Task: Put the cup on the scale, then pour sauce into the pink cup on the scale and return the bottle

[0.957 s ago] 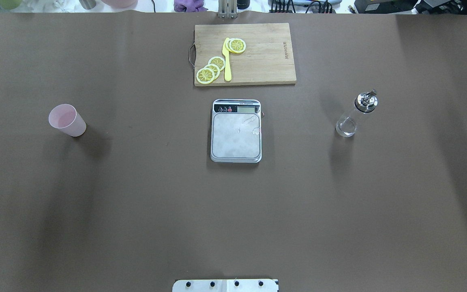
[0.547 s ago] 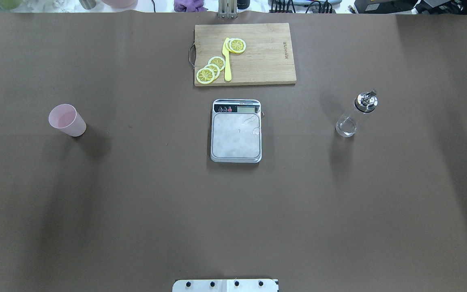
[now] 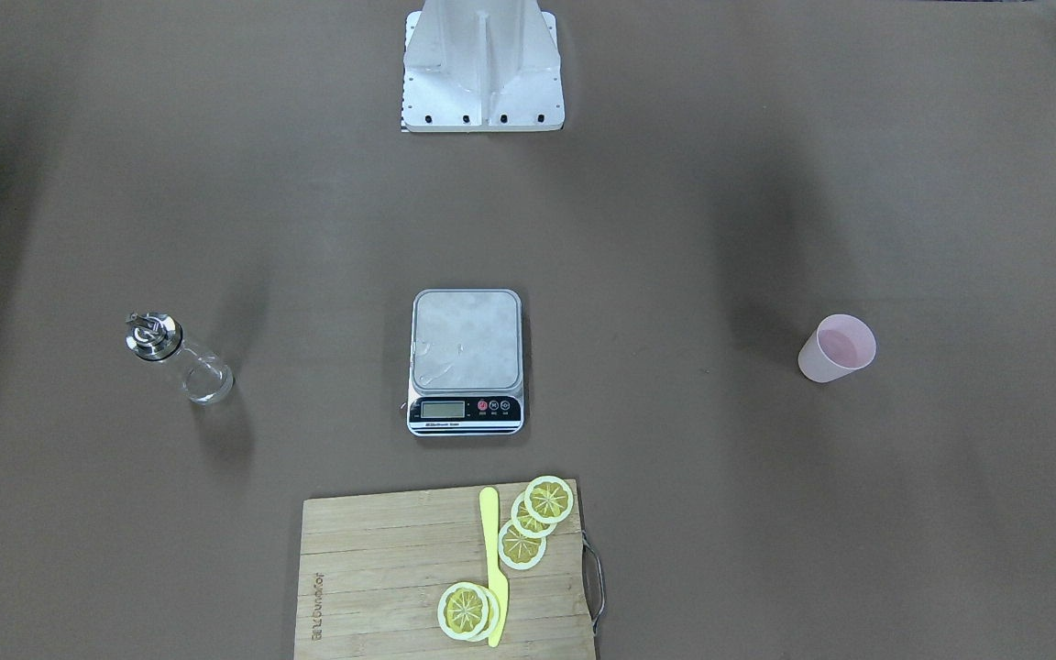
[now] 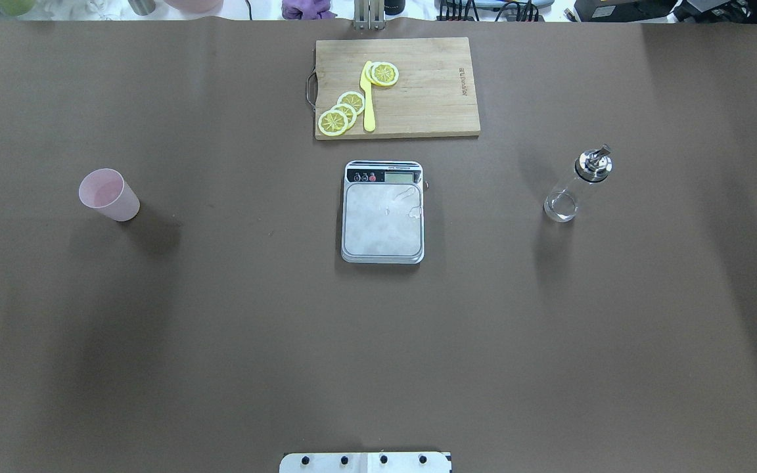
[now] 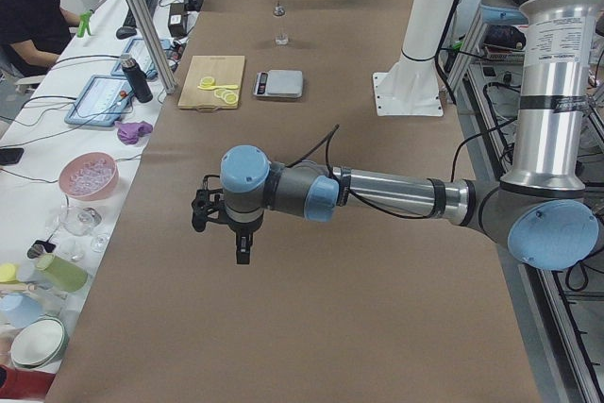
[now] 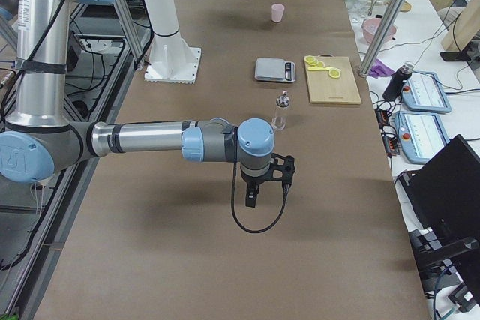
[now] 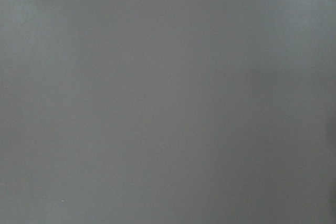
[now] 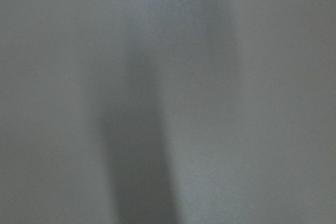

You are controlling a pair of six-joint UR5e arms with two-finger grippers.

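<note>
Both wrist cameras give you only grey blur, with nothing to make out in it. The left gripper (image 5: 242, 254) and the right gripper (image 6: 250, 200) show only in the side views, so you cannot tell how their jaws stand. The display on the scale (image 4: 378, 230) is too small to read, and the front-facing view's bottom edge cuts off the cutting board (image 3: 372, 568).

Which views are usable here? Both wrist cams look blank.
Left wrist view: only flat, featureless grey-looking table surface, nothing to judge focus on. Right wrist view: the same, plus a dark soft-edged shadow band. Overhead view: sharp; smeary sheen on the scale plate, glint on the bottle spout. Front-facing view: sharp, with soft diffuse shadows beside the cup.
</note>
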